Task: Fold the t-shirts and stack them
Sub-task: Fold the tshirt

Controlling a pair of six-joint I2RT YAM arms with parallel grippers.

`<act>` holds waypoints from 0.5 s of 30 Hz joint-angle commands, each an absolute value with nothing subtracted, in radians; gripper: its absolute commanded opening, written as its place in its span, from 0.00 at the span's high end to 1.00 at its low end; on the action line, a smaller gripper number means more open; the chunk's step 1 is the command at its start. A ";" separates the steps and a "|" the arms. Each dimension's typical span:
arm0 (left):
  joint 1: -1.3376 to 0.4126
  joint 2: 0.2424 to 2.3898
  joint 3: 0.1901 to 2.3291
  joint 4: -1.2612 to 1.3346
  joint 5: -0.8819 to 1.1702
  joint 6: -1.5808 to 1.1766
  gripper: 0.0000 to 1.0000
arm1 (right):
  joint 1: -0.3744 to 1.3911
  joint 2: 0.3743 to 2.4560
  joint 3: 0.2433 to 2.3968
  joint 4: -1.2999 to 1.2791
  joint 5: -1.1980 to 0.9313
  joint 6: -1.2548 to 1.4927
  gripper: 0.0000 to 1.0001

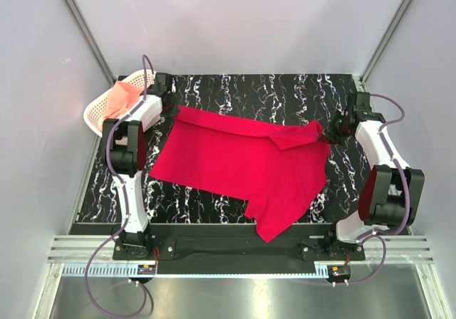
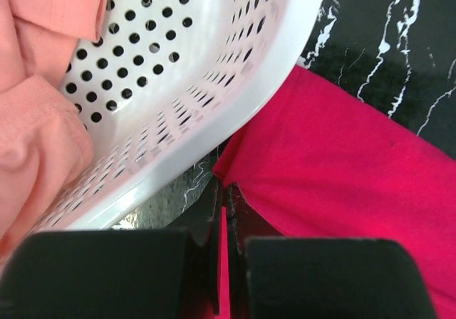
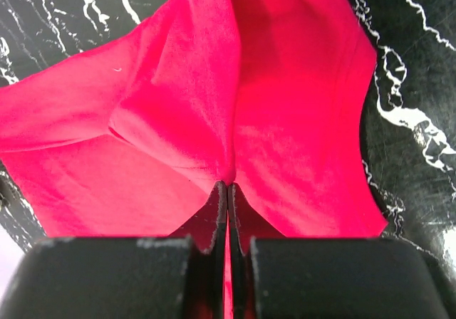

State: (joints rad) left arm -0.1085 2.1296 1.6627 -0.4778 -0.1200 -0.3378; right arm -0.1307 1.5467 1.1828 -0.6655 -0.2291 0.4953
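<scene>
Left hand (image 2: 224, 194), right hand (image 3: 228, 189) grip shirt (image 1: 242, 166) (red).

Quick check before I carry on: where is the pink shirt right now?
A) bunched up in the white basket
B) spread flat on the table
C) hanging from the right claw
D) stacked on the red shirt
A: the pink shirt lies crumpled inside the white basket, while the red shirt is spread out beside it.

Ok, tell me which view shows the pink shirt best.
Left wrist: the pink shirt fills its left side, folds clear, inside the basket. Top external shows only a small patch; right wrist shows none.
</scene>
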 commanded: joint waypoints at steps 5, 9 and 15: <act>-0.100 2.114 1.697 -0.503 -0.147 -0.319 1.00 | -0.124 1.465 1.169 -0.715 -0.256 0.489 1.00; -0.100 2.137 1.720 -0.547 -0.127 -0.318 1.00 | -0.124 1.468 1.169 -0.736 -0.249 0.477 1.00; -0.100 2.122 1.675 -0.558 -0.117 -0.319 1.00 | -0.124 1.460 1.120 -0.746 -0.241 0.472 1.00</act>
